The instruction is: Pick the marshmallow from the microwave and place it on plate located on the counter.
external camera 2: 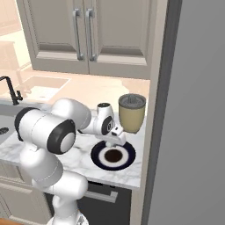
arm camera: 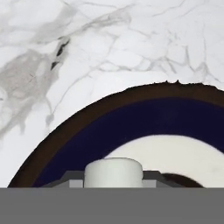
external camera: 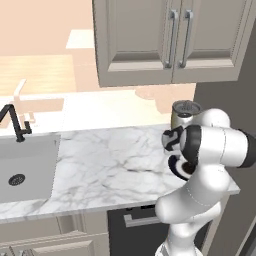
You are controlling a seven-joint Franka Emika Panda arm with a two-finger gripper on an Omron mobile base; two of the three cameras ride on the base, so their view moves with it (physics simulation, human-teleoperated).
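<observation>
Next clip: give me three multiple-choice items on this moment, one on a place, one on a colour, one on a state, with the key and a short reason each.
1. Where is the small round dark navy plate?
A. in the steel sink
B. on the white marble-veined counter, in front of the tan cylindrical lidded jar
C. on top of the jar

2. What colour is the small cylindrical marshmallow?
A. white
B. pink
C. brown

3. What is the state of the robot's pincer?
A. open, far above the sink
B. shut on the jar lid
C. holding the marshmallow above the plate

Key: 1 B, the right base view shows the plate on the counter just in front of the jar. 2 A, the hand view shows it white. 3 C, the hand view shows the marshmallow between the pincer tips with the navy rim below.
</observation>
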